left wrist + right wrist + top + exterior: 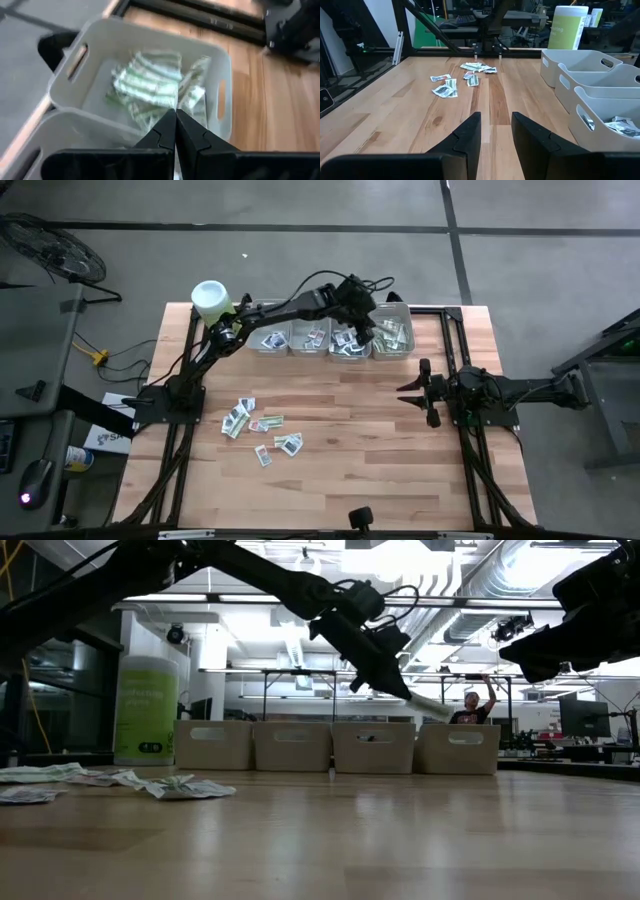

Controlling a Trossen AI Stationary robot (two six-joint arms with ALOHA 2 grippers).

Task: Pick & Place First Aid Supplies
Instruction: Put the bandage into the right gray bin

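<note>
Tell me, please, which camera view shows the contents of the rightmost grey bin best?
The left wrist view: it looks down into the rightmost grey bin at its green-and-white strips. The high view shows them small; the low view only the bin's wall; the right wrist view nothing clear.

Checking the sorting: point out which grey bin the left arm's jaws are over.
The rightmost bin of the four, full of green-and-white strips; the left gripper hangs over it, jaws shut.

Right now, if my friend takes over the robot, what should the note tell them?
Left gripper: shut, over the far-right bin, apparently pinching a pale strip.
Right gripper: fingers apart, empty, waiting by the table's right side.
Done: packets lie in all four bins; green-and-white strips fill the far-right one.
Left: drop this strip, then sort the loose packets on the table's left.
</note>
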